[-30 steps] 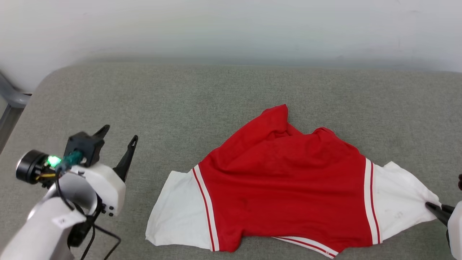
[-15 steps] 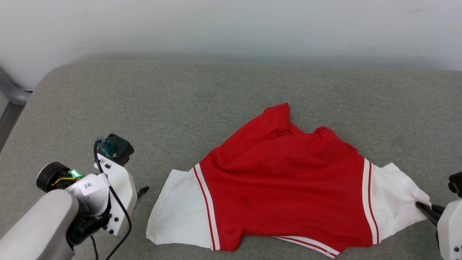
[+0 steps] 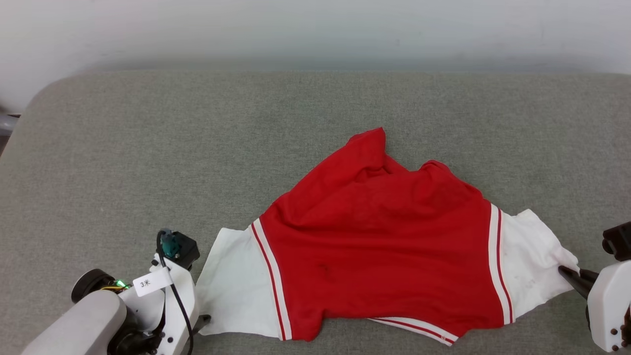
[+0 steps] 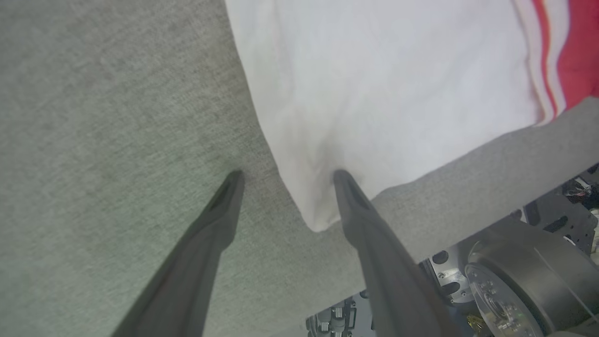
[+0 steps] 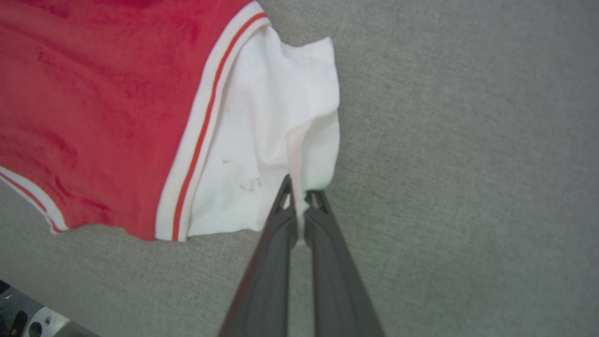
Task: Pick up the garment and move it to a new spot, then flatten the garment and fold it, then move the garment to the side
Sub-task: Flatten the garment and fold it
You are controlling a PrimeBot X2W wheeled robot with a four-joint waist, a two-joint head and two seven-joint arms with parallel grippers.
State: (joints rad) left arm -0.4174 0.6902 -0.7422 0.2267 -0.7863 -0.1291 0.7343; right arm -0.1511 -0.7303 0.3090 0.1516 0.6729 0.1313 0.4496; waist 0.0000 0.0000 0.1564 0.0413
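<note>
Between the tips of the wide-open left pincer (image 4: 288,174), catch the white sleeve corner of the garment (image 3: 374,236) low; with the right pincer (image 5: 299,189) clamped on the other sleeve, pull evenly.

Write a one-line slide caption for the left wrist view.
Open left gripper straddles the edge of the garment's white sleeve near its corner, on the grey padded surface.

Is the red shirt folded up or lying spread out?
Spread out, not folded: the garment lies open on the grey cushion, both white sleeves stretched sideways, its far edge rumpled.
</note>
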